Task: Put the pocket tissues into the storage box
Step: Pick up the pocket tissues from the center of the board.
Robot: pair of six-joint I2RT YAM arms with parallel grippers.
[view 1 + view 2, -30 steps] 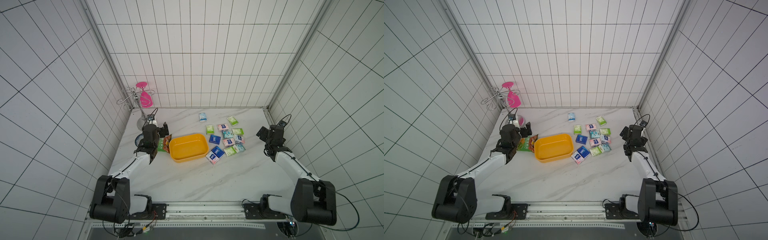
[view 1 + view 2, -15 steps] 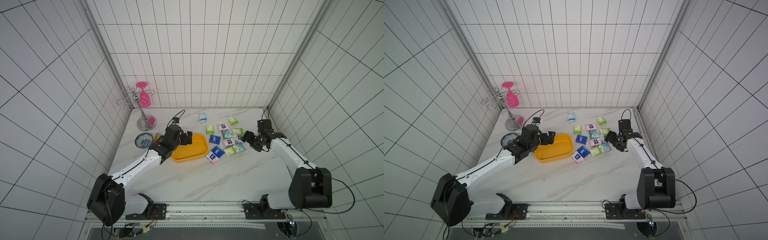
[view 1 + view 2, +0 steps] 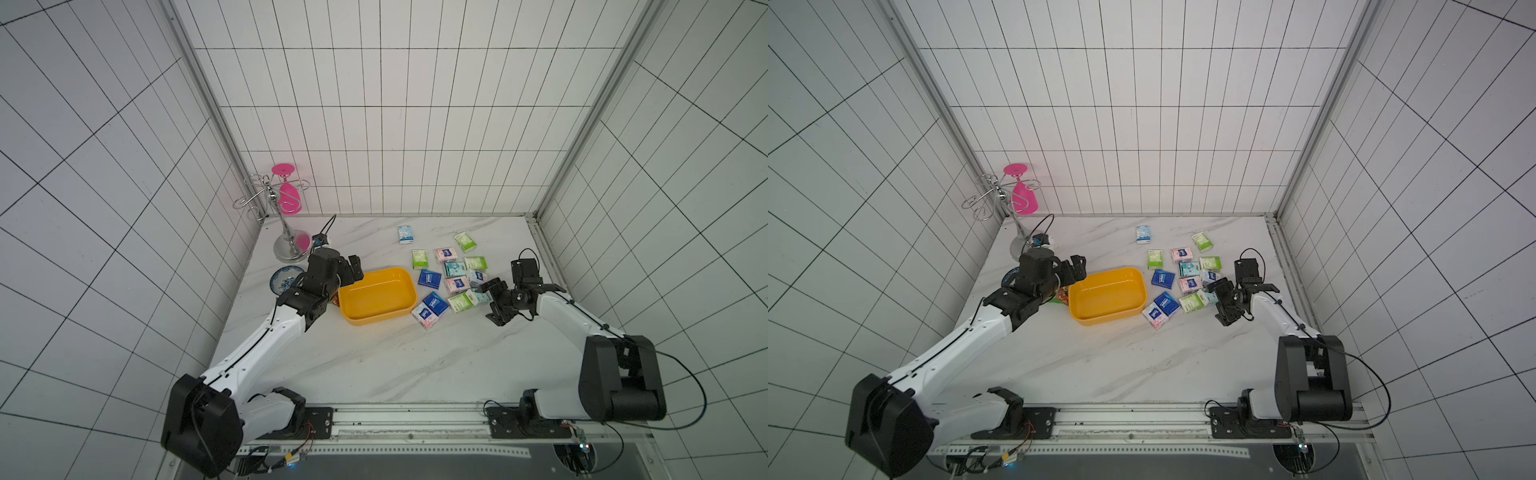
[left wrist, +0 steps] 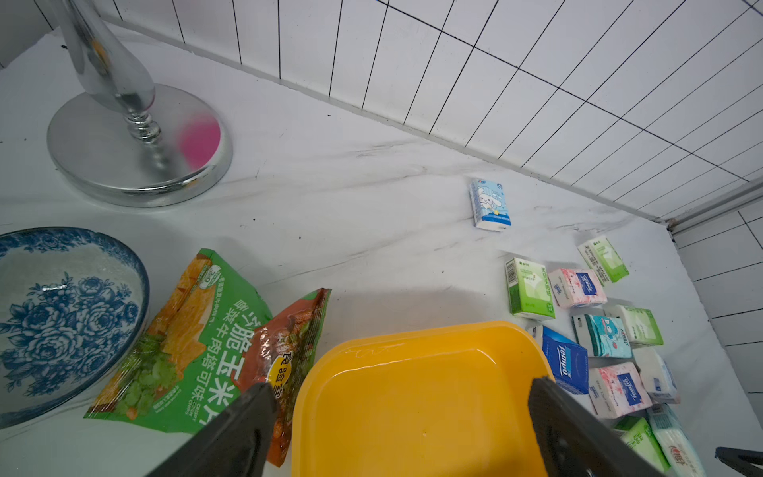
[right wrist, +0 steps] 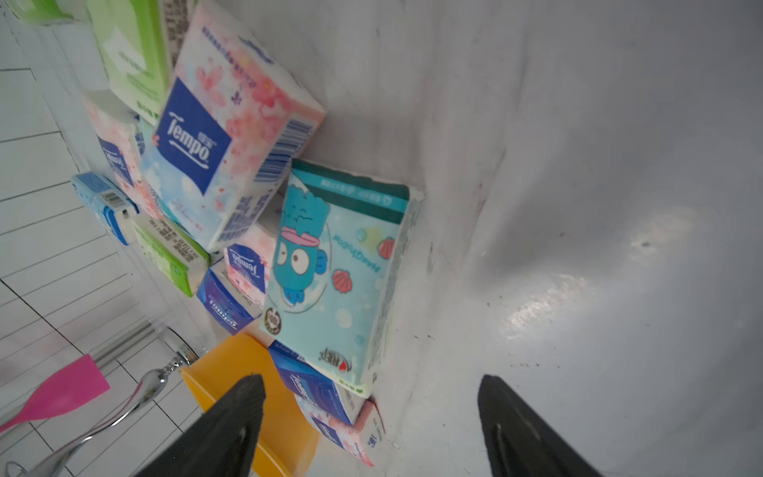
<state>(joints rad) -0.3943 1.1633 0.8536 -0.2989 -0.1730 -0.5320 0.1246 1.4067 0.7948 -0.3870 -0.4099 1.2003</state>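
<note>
Because the pocket tissues (image 3: 451,276) lie crowded between the storage box (image 3: 374,319) and the right edge of the counter (image 3: 395,365), touching and partly leaning on one another, a clean single pick looks difficult. The right gripper (image 3: 494,303) hangs low at the end of that cluster nearest the right edge. Its jaws are apart and empty, facing an aqua cartoon packet (image 5: 338,268). A pink floral packet (image 5: 223,136) presses on that packet's far corner and a green packet (image 5: 307,386) sits tight against its side. Closing there may catch two at once or shove the neighbours about. Glossy film over soft paper will likely squash and slip under a shallow pinch.

The left gripper (image 4: 400,390) hovers over the box's left end, jaws wide and holding nothing. A small dip could clip the rim, and the light tub would probably skate across the polished marble-look counter toward the crinkly foil snack bag (image 4: 198,342) just beside it. Both arms converging over the box risks a collision.

The box is smooth yellow plastic, shallow, round-cornered and empty. Every packet is a flat, soft rectangle in printed film. One lone pale blue packet (image 3: 406,234) lies apart near the back edge.
</note>
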